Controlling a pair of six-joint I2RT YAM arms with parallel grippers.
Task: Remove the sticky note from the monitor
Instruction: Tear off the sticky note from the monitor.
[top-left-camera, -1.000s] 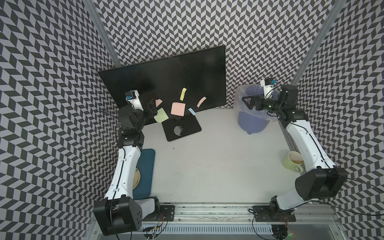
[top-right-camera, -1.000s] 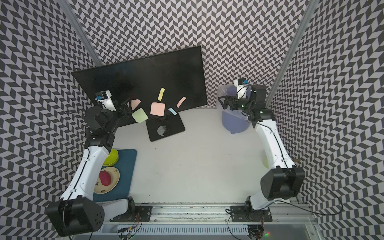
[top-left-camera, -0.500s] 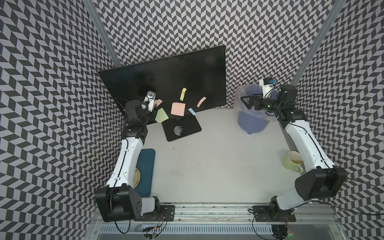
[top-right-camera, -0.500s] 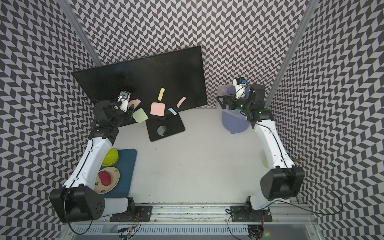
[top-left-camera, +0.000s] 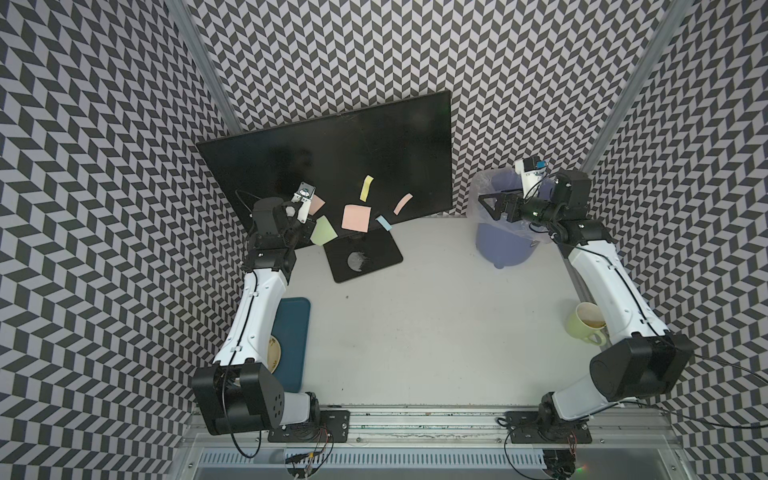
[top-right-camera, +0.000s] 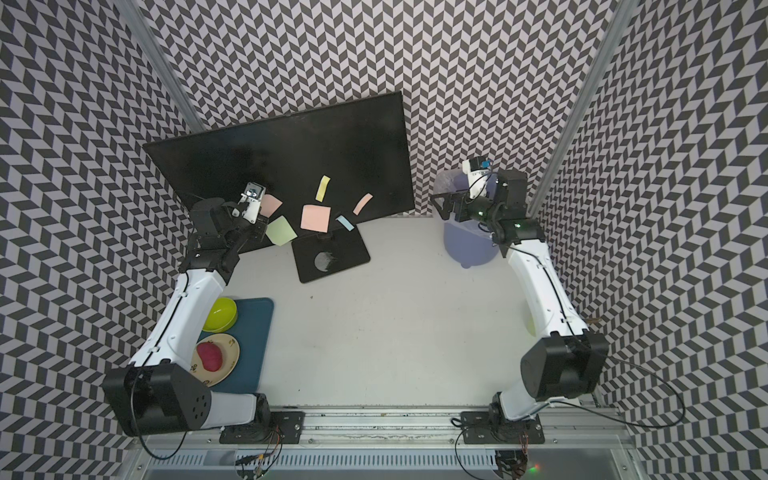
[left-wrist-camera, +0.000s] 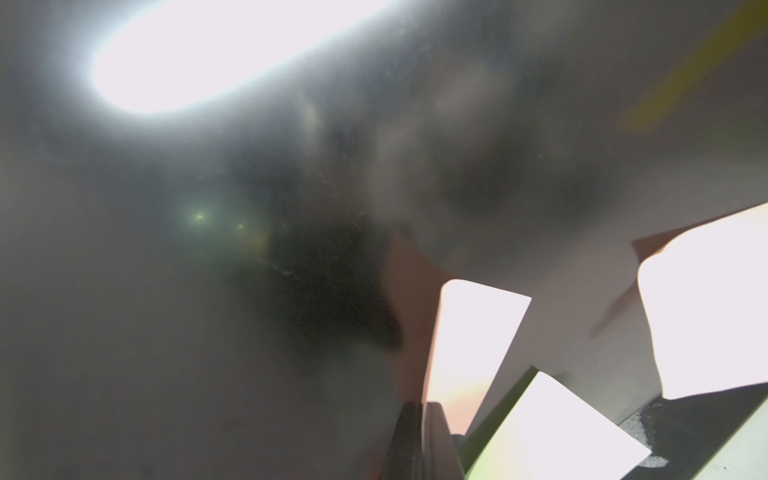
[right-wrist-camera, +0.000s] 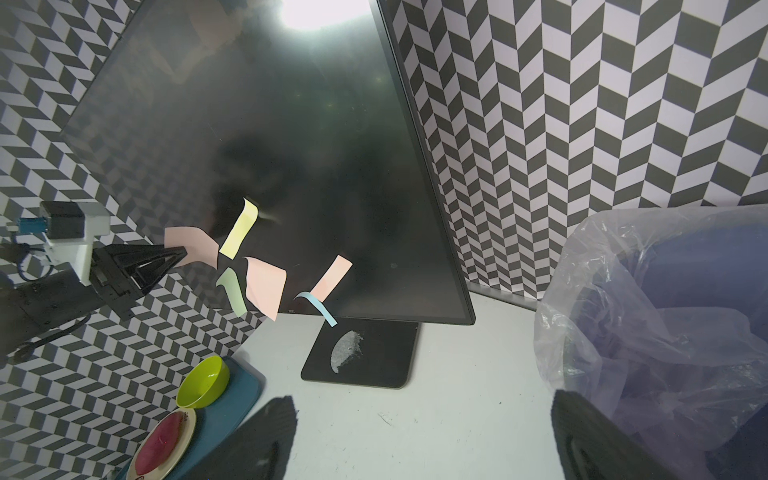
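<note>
The black monitor (top-left-camera: 332, 149) (top-right-camera: 291, 153) (right-wrist-camera: 291, 137) stands tilted at the back, with several sticky notes on the lower part of its screen. My left gripper (right-wrist-camera: 183, 251) (left-wrist-camera: 422, 411) (top-left-camera: 311, 211) is at the leftmost one, a pink sticky note (right-wrist-camera: 199, 249) (top-left-camera: 318, 203) (top-right-camera: 271, 204) (left-wrist-camera: 469, 332). Its jaws are shut on that note's free edge, and the note's far end lies against the screen. My right gripper (top-left-camera: 488, 205) (top-right-camera: 442, 205) (right-wrist-camera: 419, 449) hangs open and empty over the rim of the purple bin (top-left-camera: 503, 245) (right-wrist-camera: 665, 311).
A green note (top-left-camera: 324, 230), a large pink note (top-left-camera: 356, 217), a yellow strip (top-left-camera: 366, 188), a blue strip (top-left-camera: 383, 222) and a pink strip (top-left-camera: 403, 203) hang beside the held one. The monitor's base plate (top-left-camera: 363, 257) lies below. A teal tray (top-right-camera: 257, 332) holds a green bowl (top-right-camera: 222, 313) and a plate (top-right-camera: 230, 353). A mug (top-left-camera: 584, 322) stands by the right arm.
My left gripper has swung in to the screen, turned its wrist and shut on the leftmost pink note. The right arm has hardly moved.
</note>
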